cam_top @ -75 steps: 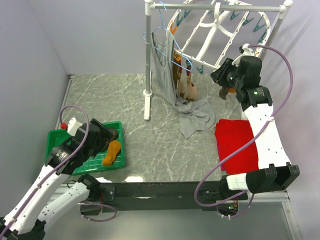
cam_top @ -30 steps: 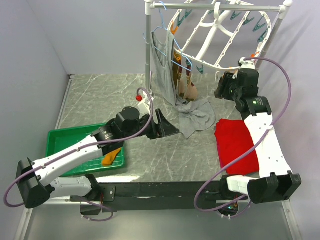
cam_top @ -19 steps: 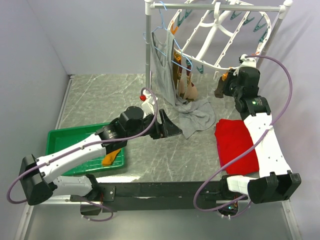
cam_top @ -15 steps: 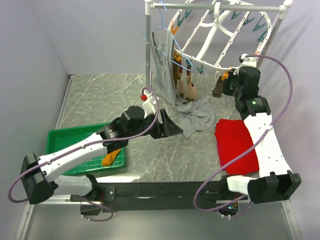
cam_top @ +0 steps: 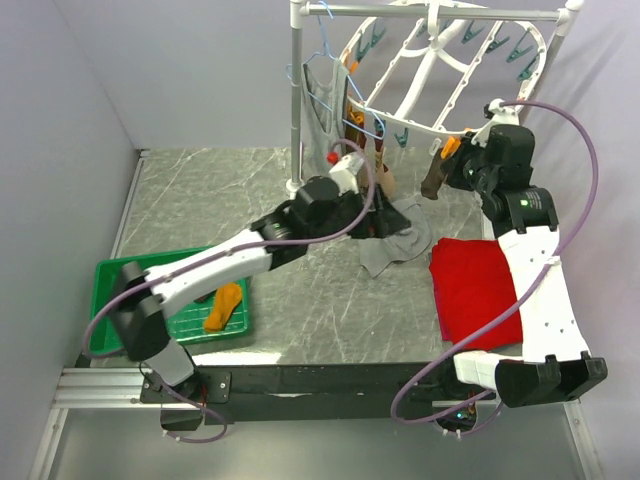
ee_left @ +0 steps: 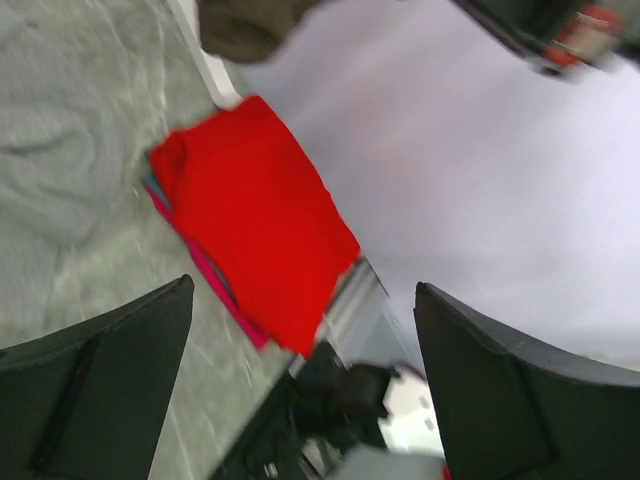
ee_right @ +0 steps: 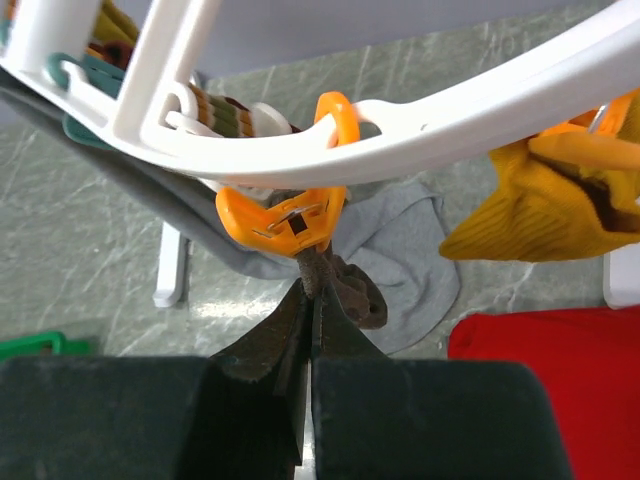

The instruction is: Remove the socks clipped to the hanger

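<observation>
The round white hanger hangs from the rack's top bar, with teal and orange clips on its rim. An orange clip on the ring pinches a brown sock. My right gripper is shut on that sock just under the clip, also seen from above. A mustard sock hangs clipped to its right. Striped and tan socks hang by the grey tank top. My left gripper stands open and empty just below them, and its blurred wrist view looks at the red cloth.
A grey tank top on a blue wire hanger drapes onto the table. A red cloth lies at the right. A green tray at the left holds an orange sock. The white rack post stands behind my left arm.
My left arm swung from the green tray across to the socks by the tank top, its jaws staying open. My right gripper closed on the brown sock under the orange clip.
</observation>
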